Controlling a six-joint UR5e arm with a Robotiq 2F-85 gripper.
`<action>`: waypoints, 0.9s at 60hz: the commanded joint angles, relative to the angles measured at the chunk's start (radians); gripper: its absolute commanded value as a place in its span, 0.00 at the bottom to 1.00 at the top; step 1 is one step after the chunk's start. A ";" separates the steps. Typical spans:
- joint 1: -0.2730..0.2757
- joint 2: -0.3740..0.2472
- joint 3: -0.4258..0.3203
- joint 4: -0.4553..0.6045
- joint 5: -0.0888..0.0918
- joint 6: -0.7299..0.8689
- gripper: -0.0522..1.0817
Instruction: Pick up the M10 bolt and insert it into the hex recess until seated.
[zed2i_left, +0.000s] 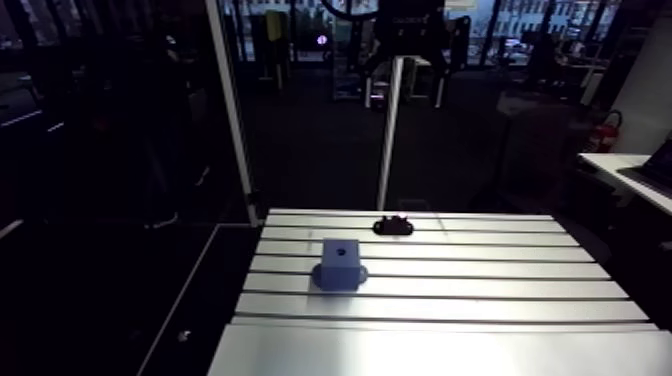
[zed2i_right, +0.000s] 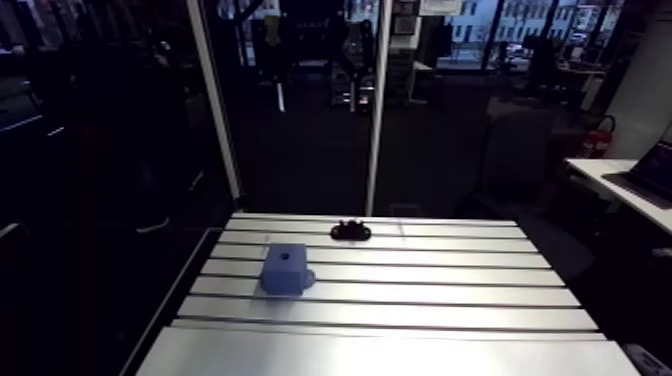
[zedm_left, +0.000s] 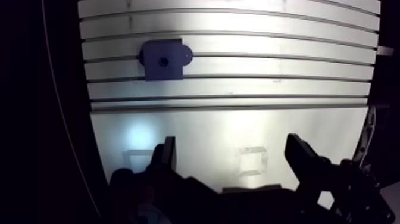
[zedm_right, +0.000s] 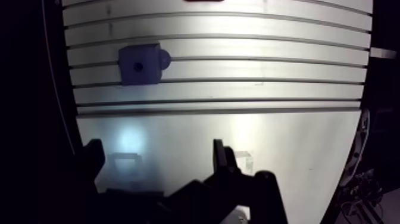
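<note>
- Two-fingered end effector (zedm_left: 232, 143) hangs open, empty, over slotted aluminium worktop (zedm_left: 238, 119).
- Blue block with recessed top (zedm_left: 163, 59) sits ahead, eleven o'clock.
- Small black piece (zed2i_left: 393, 225), presumably the M10 bolt's holder, lies at its one o'clock; pickup and insertion remain.

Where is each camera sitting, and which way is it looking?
Arm view: rides on the arm's upper link, looking forward and down across the slotted table at a blue block and a small black object beyond it; the gripper shows at the top.
Wrist view: on the wrist, looking down at the table; the open gripper shows, with the block ahead of it.
Shared: the table, the blue block and the gripper.
</note>
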 joint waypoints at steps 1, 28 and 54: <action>0.035 0.049 -0.074 0.003 0.005 -0.017 0.05; 0.037 0.049 -0.074 0.001 0.005 -0.017 0.05; 0.035 0.083 -0.013 -0.123 -0.003 -0.017 0.05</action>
